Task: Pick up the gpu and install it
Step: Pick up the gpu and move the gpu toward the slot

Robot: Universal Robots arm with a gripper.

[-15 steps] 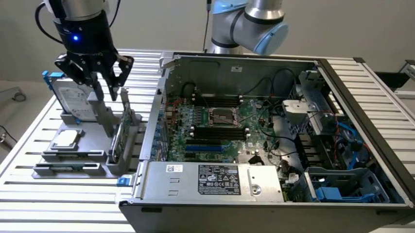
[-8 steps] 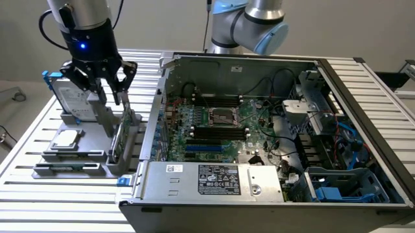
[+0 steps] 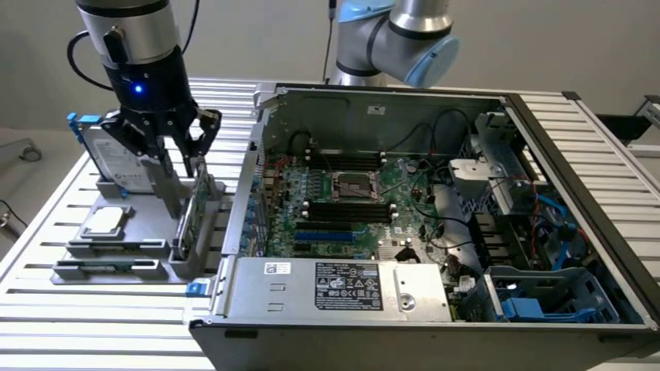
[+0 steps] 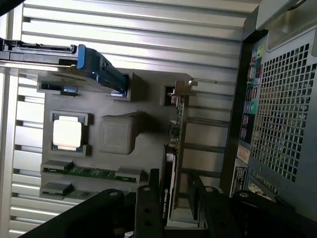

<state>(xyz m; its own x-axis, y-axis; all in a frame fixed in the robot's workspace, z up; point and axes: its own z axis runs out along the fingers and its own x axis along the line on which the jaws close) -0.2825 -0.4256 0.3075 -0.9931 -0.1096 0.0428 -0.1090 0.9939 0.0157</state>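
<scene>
gpu between spread gripper jaws

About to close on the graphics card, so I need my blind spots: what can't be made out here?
- Exterior view: the graphics card has its lower edge sunk in the gray holder, and the open gripper covers part of its side.
- Wrist view: the card shows edge-on, so its faces are hidden; the gripper covers one end.
- Both views: whether a finger touches the card is too fine to tell.
</scene>
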